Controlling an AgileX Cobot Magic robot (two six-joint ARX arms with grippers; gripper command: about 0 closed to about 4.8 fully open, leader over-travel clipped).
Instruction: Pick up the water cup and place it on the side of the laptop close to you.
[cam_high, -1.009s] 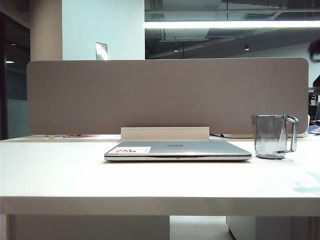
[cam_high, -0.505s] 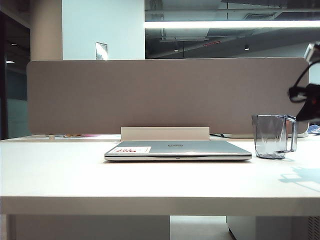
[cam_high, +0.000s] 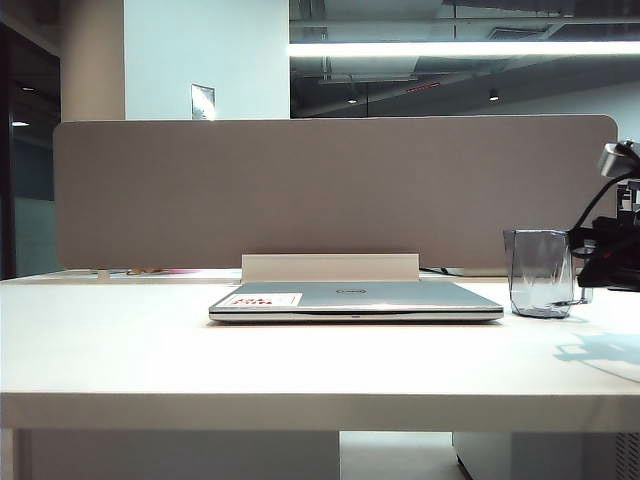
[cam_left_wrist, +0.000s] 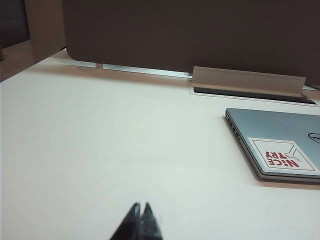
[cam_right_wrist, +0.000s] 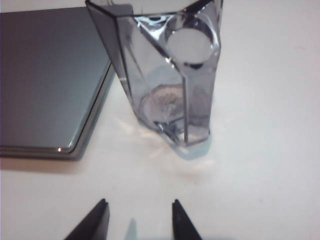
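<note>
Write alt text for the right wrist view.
A clear grey cup stands upright on a white table, just ahead of the right hand, whose open fingers are short of it and hold nothing. A closed silver laptop lies beside the cup, apart from it.

Open table in front, crowded back edge

The right gripper (cam_right_wrist: 137, 220), jaws apart, faces the water cup (cam_right_wrist: 167, 75) across bare table (cam_right_wrist: 260, 150); the laptop (cam_right_wrist: 47, 75) lies just beside the cup. Behind, a beige block (cam_high: 330, 267) and partition (cam_high: 335, 190) close off the back.
</note>
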